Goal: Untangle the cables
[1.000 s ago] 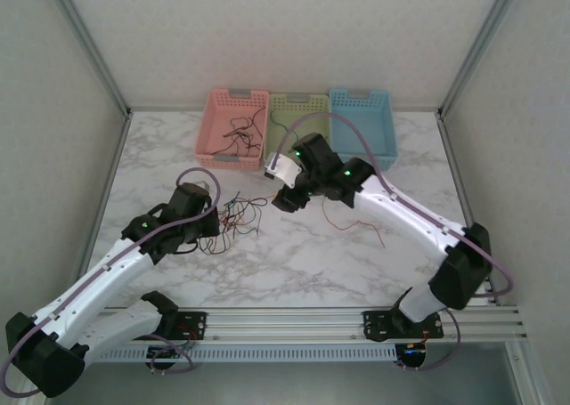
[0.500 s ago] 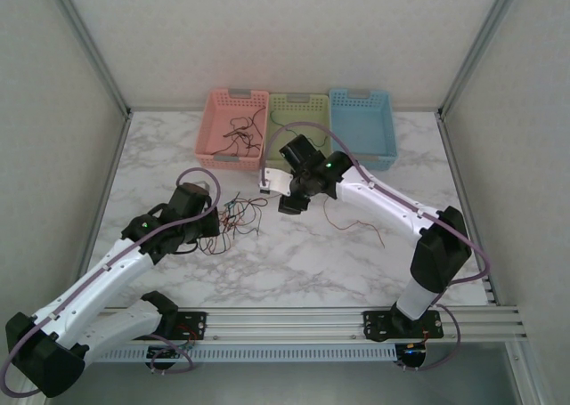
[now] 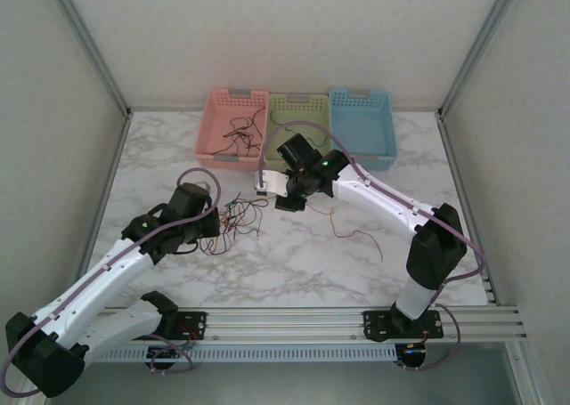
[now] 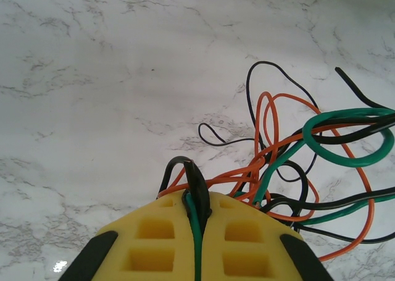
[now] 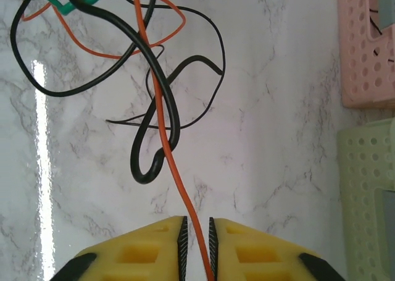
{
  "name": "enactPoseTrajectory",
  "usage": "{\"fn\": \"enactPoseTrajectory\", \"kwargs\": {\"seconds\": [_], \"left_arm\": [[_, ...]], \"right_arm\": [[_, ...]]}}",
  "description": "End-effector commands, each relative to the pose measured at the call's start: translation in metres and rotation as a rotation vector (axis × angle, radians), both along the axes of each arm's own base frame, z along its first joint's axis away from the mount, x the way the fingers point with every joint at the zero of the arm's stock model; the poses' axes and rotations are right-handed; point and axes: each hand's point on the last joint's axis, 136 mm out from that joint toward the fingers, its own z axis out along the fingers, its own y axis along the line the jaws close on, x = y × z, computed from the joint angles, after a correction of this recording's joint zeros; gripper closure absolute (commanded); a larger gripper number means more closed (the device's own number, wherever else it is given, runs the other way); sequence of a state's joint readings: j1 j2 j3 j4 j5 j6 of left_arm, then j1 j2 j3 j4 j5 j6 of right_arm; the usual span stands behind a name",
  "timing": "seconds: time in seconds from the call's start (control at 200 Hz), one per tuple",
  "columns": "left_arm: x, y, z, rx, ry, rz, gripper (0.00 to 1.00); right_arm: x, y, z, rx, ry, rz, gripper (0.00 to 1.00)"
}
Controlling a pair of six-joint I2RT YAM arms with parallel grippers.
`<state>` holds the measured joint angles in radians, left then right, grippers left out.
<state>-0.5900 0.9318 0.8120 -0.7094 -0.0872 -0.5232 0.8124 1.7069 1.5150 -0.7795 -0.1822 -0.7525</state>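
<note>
The cables are thin black, green, red and orange wires, tangled in a heap (image 3: 236,216) on the marble table left of centre. My left gripper (image 3: 216,220) sits at the heap's left edge. In the left wrist view it (image 4: 197,201) is shut on a green wire and a black wire, and the tangle (image 4: 290,163) spreads to the right. My right gripper (image 3: 283,206) hovers at the heap's right side. In the right wrist view its jaws (image 5: 196,222) stand narrowly apart, and one orange wire (image 5: 176,182) runs between them. That wire's tail (image 3: 356,236) trails right across the table.
Three baskets stand in a row at the back: pink (image 3: 214,125) with a few wires in it, green (image 3: 298,102) and blue (image 3: 361,125). The pink basket (image 5: 364,46) and green basket (image 5: 367,188) lie just behind my right gripper. A thick black loop (image 5: 174,117) crosses the orange wire.
My right gripper has moved down and turned, and its elbow has swung in. The orange tail on the table has shifted. The left arm has stayed put.
</note>
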Motion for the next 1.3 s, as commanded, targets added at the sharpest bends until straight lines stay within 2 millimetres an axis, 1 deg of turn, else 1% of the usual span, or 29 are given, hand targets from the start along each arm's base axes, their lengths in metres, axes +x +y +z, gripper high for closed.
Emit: {"fn": "enactPoseTrajectory", "kwargs": {"seconds": [0.0,0.025,0.1,0.19,0.195,0.275,0.315,0.32,0.325,0.416,0.506,0.526,0.551,0.631,0.641,0.646,0.686,0.736,0.751,0.781,0.811,0.816,0.836,0.846,0.971,1.041,1.146,1.216,1.297], "left_arm": [[0.000,-0.003,0.007,-0.004,-0.010,-0.019,1.00],[0.000,-0.003,0.007,-0.003,-0.010,-0.016,1.00],[0.000,-0.002,0.007,0.001,-0.011,-0.013,1.00],[0.000,0.000,0.005,0.008,-0.008,-0.007,1.00],[0.000,0.000,0.005,0.008,-0.009,-0.007,1.00],[0.000,0.002,0.003,0.018,-0.006,0.003,1.00],[0.001,0.003,0.003,0.021,-0.008,0.011,1.00],[0.001,0.004,0.003,0.022,-0.009,0.012,1.00],[0.001,0.004,0.003,0.023,-0.009,0.014,1.00],[0.000,0.008,0.000,0.030,-0.013,0.034,0.99],[0.000,0.012,-0.001,0.032,-0.019,0.054,1.00],[0.000,0.012,-0.002,0.033,-0.021,0.058,1.00],[0.000,0.013,-0.002,0.033,-0.023,0.064,1.00],[-0.001,0.017,-0.004,0.041,-0.024,0.084,1.00],[-0.001,0.018,-0.005,0.041,-0.024,0.086,1.00],[-0.001,0.018,-0.005,0.042,-0.024,0.086,1.00],[-0.001,0.019,-0.005,0.041,-0.026,0.091,1.00],[-0.002,0.020,-0.005,0.043,-0.026,0.095,1.00],[-0.002,0.020,-0.005,0.042,-0.027,0.097,1.00],[-0.002,0.021,-0.005,0.043,-0.029,0.098,1.00],[-0.002,0.022,-0.005,0.046,-0.029,0.102,1.00],[-0.002,0.022,-0.004,0.046,-0.031,0.102,1.00],[-0.002,0.023,-0.004,0.045,-0.033,0.106,1.00],[-0.002,0.023,-0.004,0.046,-0.033,0.106,1.00],[-0.002,0.027,-0.004,0.059,-0.037,0.121,1.00],[-0.002,0.027,-0.004,0.059,-0.038,0.123,1.00],[-0.002,0.027,-0.005,0.056,-0.039,0.126,1.00],[-0.002,0.027,-0.006,0.056,-0.035,0.126,1.00],[-0.002,0.025,-0.008,0.049,-0.034,0.123,0.99]], "right_arm": [[-0.005,0.007,0.013,0.035,0.004,0.028,0.97],[-0.005,0.007,0.014,0.040,0.003,0.025,1.00],[0.000,0.006,0.020,0.059,-0.029,-0.005,1.00],[0.013,0.002,0.035,0.110,-0.073,-0.093,1.00],[0.017,0.000,0.038,0.125,-0.075,-0.116,1.00],[0.031,-0.011,0.053,0.193,-0.069,-0.227,1.00],[0.031,-0.011,0.058,0.233,-0.063,-0.249,1.00],[0.037,-0.017,0.061,0.247,-0.067,-0.276,1.00],[0.038,-0.018,0.061,0.251,-0.065,-0.284,1.00],[0.043,-0.033,0.072,0.340,-0.066,-0.364,1.00],[0.058,-0.060,0.084,0.416,-0.070,-0.514,1.00],[0.063,-0.071,0.089,0.444,-0.078,-0.563,1.00],[0.068,-0.079,0.090,0.463,-0.078,-0.605,1.00],[0.087,-0.120,0.101,0.566,-0.070,-0.803,1.00],[0.088,-0.122,0.103,0.574,-0.070,-0.813,1.00],[0.090,-0.128,0.104,0.586,-0.071,-0.835,1.00],[0.098,-0.148,0.109,0.627,-0.075,-0.919,1.00],[0.107,-0.175,0.111,0.661,-0.089,-1.040,1.00],[0.108,-0.180,0.112,0.666,-0.094,-1.061,1.00],[0.112,-0.199,0.112,0.681,-0.106,-1.140,1.00],[0.114,-0.208,0.113,0.694,-0.112,-1.180,1.00],[0.115,-0.213,0.113,0.698,-0.116,-1.202,1.00],[0.116,-0.220,0.114,0.711,-0.121,-1.232,1.00],[0.117,-0.227,0.114,0.722,-0.125,-1.263,1.00],[0.117,-0.271,0.116,0.841,-0.129,-1.443,1.00],[0.115,-0.282,0.117,0.887,-0.131,-1.475,1.00],[0.113,-0.285,0.118,0.884,-0.139,-1.486,1.00],[0.111,-0.293,0.118,0.889,-0.168,-1.519,1.00],[0.112,-0.287,0.118,0.893,-0.140,-1.490,1.00]]}}
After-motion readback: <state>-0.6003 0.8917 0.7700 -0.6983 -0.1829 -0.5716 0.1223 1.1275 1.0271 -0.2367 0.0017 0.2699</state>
